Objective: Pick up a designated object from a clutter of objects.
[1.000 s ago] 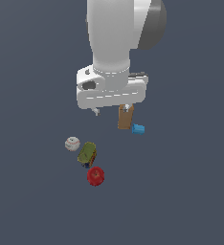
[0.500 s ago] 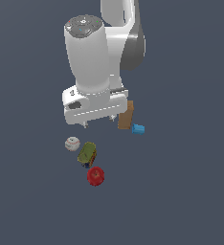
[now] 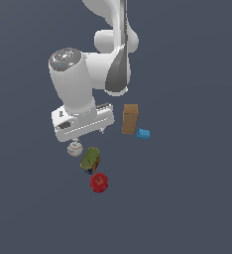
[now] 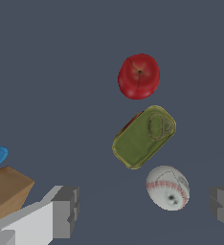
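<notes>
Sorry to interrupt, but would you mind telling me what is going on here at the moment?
A simulated robot arm is going for the baseball in a small clutter. Its gripper hangs over the ball with the jaws open either side, not gripping yet. An olive-green can lies right beside the ball, with a red apple beyond it. A brown box and a blue block sit apart.

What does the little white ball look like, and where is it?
The ball is round and off-white with red stitched seams, like a baseball, and looks like leather. It lies on the dark grey floor right beside the green can; whether they touch is unclear. The red apple lies beyond the can. The gripper is open above it, one finger on each side, not touching it. In the exterior view the robot's hand partly hides it.
</notes>
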`<state>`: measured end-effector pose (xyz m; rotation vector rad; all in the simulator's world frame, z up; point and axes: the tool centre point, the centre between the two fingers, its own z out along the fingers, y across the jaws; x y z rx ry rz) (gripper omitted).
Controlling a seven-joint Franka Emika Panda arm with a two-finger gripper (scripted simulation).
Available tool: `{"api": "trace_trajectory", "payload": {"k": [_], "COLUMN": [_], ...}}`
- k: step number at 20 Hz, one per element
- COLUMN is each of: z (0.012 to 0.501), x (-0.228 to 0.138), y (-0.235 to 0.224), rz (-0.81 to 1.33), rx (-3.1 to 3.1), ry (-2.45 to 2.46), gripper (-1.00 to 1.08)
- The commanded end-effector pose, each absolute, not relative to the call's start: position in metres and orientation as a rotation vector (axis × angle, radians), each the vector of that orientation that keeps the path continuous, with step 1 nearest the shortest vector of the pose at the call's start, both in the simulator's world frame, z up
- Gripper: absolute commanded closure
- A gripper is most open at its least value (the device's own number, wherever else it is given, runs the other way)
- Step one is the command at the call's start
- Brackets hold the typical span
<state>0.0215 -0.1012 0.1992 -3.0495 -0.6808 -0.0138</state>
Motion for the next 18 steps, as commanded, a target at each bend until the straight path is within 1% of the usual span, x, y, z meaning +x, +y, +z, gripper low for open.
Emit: {"api": "trace_trajectory", "payload": {"k": [1,11,18], "z": [0.185,0.133,0.109], "x": [0.020,0.006,-0.003], "y": [-0.115,-0.168,-0.192], "rz": [-0.014,-0.010,-0.004], "rx": [-3.037,-2.985,-2.957], "ry": [-0.739,-0.953,-1.052], "gripper": [-0.92,-0.92,-0.92]}}
